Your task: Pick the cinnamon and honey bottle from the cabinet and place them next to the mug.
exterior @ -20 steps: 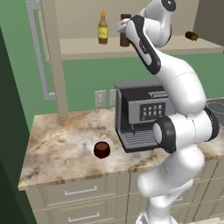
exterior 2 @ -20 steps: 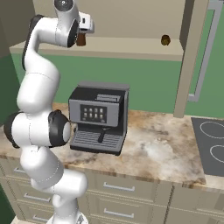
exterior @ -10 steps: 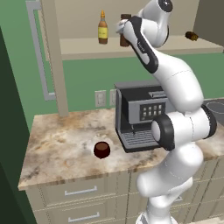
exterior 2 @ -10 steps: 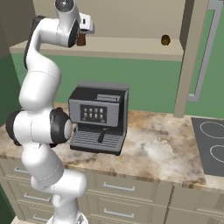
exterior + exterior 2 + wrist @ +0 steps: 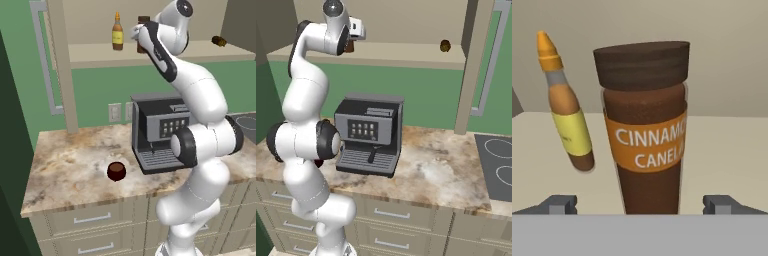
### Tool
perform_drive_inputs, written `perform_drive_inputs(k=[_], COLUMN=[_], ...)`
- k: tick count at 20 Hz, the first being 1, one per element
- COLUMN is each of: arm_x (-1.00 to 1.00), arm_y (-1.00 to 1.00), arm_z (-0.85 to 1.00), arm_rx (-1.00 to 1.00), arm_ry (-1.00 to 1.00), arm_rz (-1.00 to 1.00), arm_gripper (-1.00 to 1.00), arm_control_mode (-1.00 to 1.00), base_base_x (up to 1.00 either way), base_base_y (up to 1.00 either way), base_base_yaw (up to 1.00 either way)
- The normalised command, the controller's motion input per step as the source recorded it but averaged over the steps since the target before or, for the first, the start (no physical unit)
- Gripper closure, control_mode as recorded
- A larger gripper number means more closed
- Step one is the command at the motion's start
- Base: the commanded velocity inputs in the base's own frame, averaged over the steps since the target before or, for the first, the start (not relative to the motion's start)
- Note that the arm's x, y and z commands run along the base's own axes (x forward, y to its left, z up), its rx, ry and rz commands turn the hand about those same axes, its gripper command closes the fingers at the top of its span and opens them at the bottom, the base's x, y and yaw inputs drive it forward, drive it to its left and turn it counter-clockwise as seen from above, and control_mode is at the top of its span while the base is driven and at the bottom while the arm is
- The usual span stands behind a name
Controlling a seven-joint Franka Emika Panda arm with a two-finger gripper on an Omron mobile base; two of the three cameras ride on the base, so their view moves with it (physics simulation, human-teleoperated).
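Two bottles stand on the cabinet [image 5: 150,52] shelf in front of me. Taking the cinnamon [image 5: 644,130] as my landmark and reading my hand view from left to right: the honey bottle [image 5: 566,107] stands just to its left and a little further back, well apart from the fingers; the cinnamon itself sits dead centre; the shelf to its right is bare.

Over the last second the arm has edged forward only slightly toward the shelf, and the jar has barely shifted in my left base view. The gripper [image 5: 640,204] has its fingers [image 5: 559,204] spread wide, one tip on either side of the jar's base, neither touching it that I can see. I judge the approach is nearly done and closing on the jar is the next call.

Far below the cinnamon, the mug [image 5: 116,171] waits on the counter [image 5: 65,170], left of the coffee machine [image 5: 157,130]. Nothing has been carried down yet.
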Motion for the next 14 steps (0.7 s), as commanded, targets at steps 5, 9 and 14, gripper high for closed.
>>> perform_drive_inputs(k=[5,9,14], arm_x=[0.23,0.24,0.23], arm_y=[0.0,0.0,0.0], arm_z=[0.0,0.0,0.0], arm_rx=[0.0,0.0,0.0], arm_ry=[0.0,0.0,0.0], arm_rz=[0.0,0.0,0.0], arm_gripper=[-1.0,-1.0,-1.0], arm_control_mode=[-1.0,-1.0,-1.0], base_base_x=[0.0,0.0,0.0], base_base_y=[0.0,0.0,0.0], base_base_yaw=[0.0,0.0,0.0])
